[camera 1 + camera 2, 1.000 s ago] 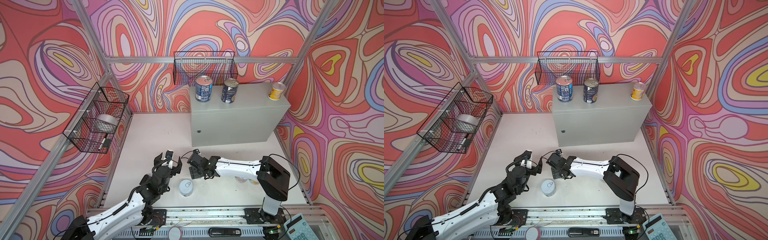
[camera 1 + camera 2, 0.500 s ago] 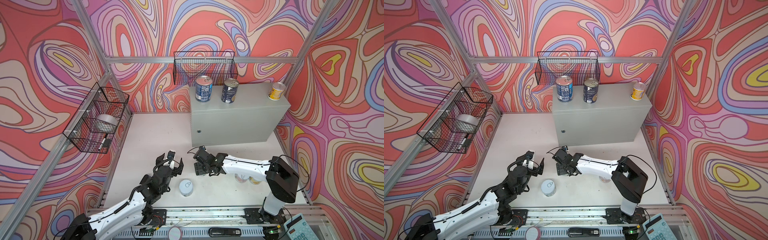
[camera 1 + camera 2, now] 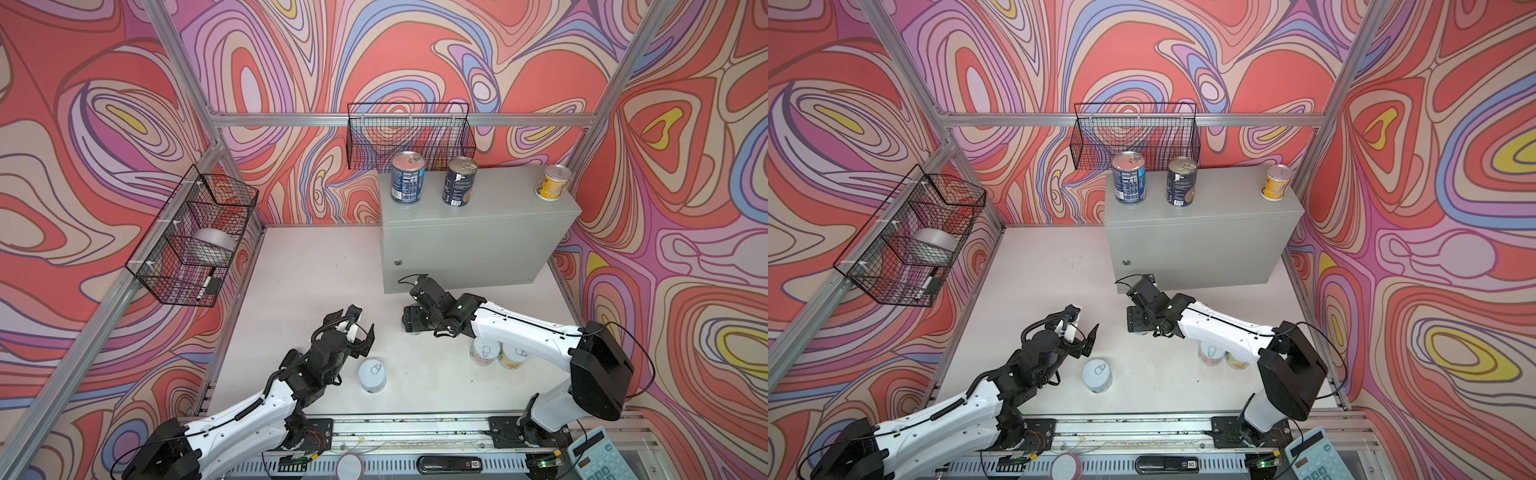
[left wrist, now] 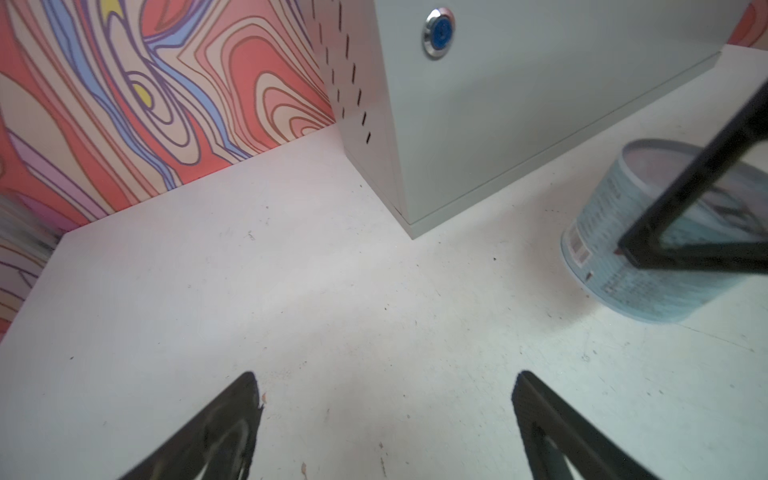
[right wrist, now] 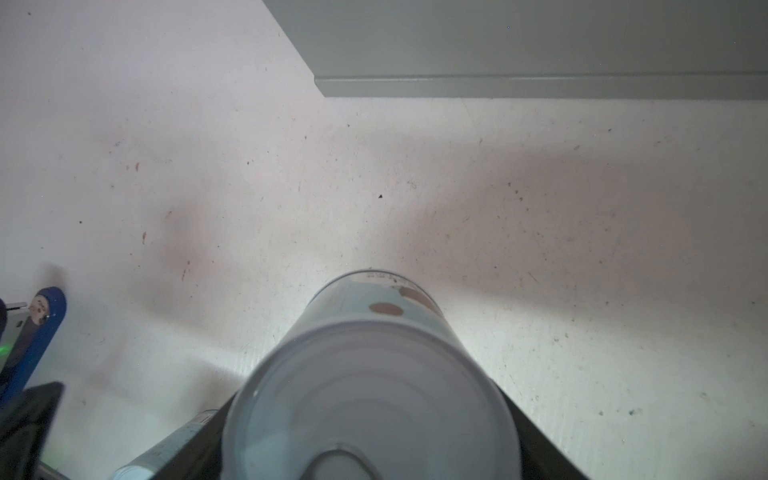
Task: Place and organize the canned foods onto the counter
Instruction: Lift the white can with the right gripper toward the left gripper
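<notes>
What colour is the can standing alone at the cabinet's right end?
The can is yellow; it shows best in a top view.

Two matching arms, left arm (image 3: 249, 411) and right arm (image 3: 523, 332): glossy white link shells, black joint housings, a thin black cable running along each white link, and a big rounded black elbow block (image 3: 598, 374) well away from the flat black base plate (image 3: 509, 428). Wrist ends are all black and blocky with thin loose black wire loops; the left one carries a ribbed black hose (image 3: 330, 320) and a small white camera housing (image 3: 351, 330). Left gripper (image 3: 362, 326) has flat matte black fingers (image 4: 220, 432), shaped as pointed triangular frames with open cut-outs.
</notes>
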Controlling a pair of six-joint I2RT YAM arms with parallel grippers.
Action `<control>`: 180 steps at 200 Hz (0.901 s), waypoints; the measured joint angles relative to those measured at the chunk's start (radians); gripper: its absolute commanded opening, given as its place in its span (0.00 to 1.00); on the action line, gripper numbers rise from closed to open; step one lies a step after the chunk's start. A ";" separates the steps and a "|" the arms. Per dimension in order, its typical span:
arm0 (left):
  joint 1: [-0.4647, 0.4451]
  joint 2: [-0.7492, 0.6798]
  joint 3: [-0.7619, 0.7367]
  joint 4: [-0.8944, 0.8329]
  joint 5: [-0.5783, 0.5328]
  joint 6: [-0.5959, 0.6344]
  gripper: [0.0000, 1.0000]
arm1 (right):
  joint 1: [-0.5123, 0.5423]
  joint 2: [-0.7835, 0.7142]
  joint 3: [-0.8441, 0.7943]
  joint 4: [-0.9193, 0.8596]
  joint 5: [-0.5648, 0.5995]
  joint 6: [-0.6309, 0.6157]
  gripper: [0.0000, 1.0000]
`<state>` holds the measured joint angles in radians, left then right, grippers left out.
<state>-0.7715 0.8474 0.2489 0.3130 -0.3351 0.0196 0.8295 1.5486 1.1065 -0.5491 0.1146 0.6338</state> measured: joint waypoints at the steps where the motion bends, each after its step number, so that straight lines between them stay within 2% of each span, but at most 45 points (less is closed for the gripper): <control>1: 0.000 0.002 0.000 0.001 0.005 0.001 0.97 | 0.000 -0.001 0.000 0.000 0.000 -0.001 0.76; 123: 0.000 0.159 0.027 0.126 0.333 0.003 0.91 | -0.063 -0.093 0.006 -0.065 -0.053 -0.102 0.75; 180: 0.000 0.161 0.039 0.153 0.405 -0.016 0.88 | -0.072 -0.085 0.074 -0.089 -0.100 -0.150 0.75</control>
<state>-0.7715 1.0088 0.2874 0.4656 0.0696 0.0036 0.7574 1.4631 1.1801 -0.6376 0.0151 0.4843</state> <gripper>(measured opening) 0.887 0.780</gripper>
